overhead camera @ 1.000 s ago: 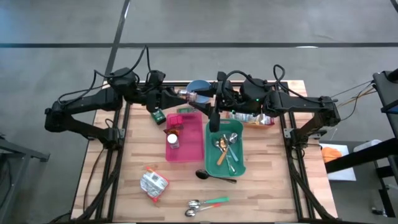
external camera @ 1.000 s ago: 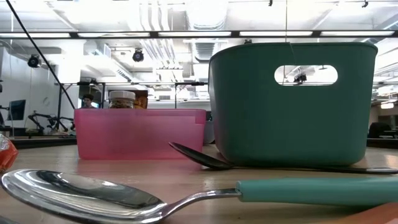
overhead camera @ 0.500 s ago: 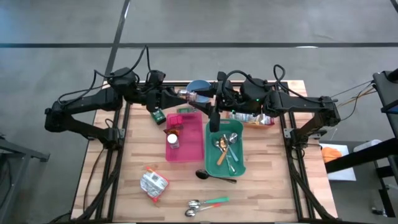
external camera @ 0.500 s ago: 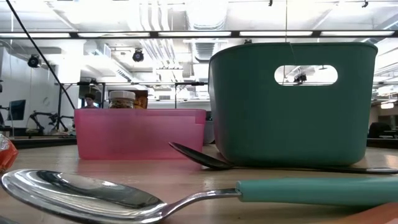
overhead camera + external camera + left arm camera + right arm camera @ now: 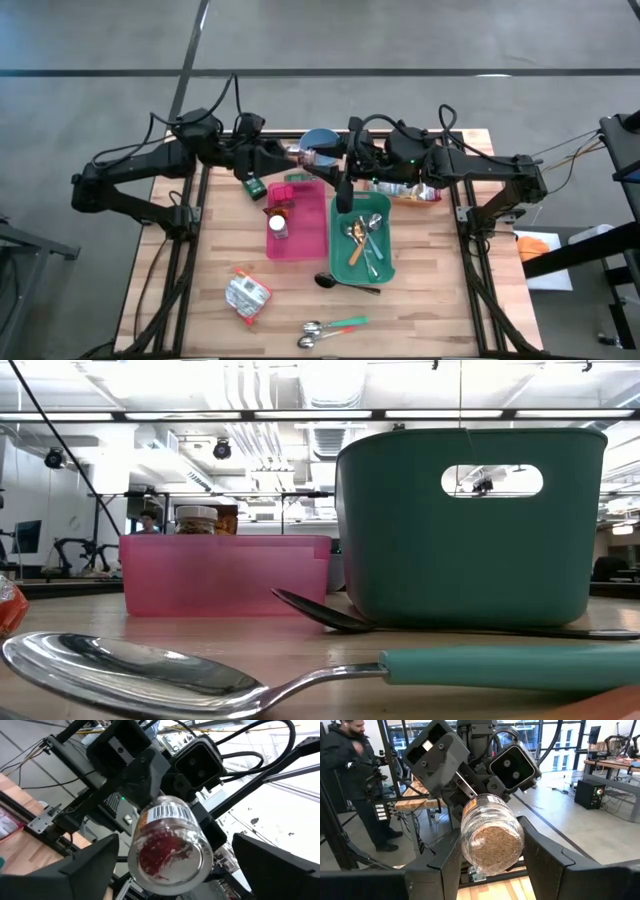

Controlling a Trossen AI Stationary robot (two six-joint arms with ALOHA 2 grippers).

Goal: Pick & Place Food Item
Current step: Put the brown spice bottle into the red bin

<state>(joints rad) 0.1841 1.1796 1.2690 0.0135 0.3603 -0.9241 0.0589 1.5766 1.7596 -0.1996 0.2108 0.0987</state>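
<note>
A clear glass jar (image 5: pixel 307 155) with a barcode label hangs level above the table's far middle, between my two grippers. Its red-smeared bottom (image 5: pixel 170 857) faces my left gripper (image 5: pixel 185 865), and its brown lid end (image 5: pixel 492 845) faces my right gripper (image 5: pixel 495 862). My left gripper (image 5: pixel 287 152) is open; its fingers stand wide on either side of the jar's bottom end, apart from it. My right gripper (image 5: pixel 335 157) is shut on the jar. Neither gripper shows in the low view. My right gripper pinches the jar's side walls near its lid end (image 5: pixel 470 837) between its two fingers (image 5: pixel 445 865). The fingers come level from the table's right side and lie along the jar. The jar is lifted clear, lying level, its bottom toward the left gripper.
Below the grippers stand a pink bin (image 5: pixel 310 225) holding jars and a green bin (image 5: pixel 378 250) holding utensils. A blue bowl (image 5: pixel 320 138) is at the far edge. A foil packet (image 5: pixel 247 295), a black ladle (image 5: pixel 345 283) and spoons (image 5: pixel 330 328) lie nearer. A person (image 5: pixel 350 775) stands beyond the table.
</note>
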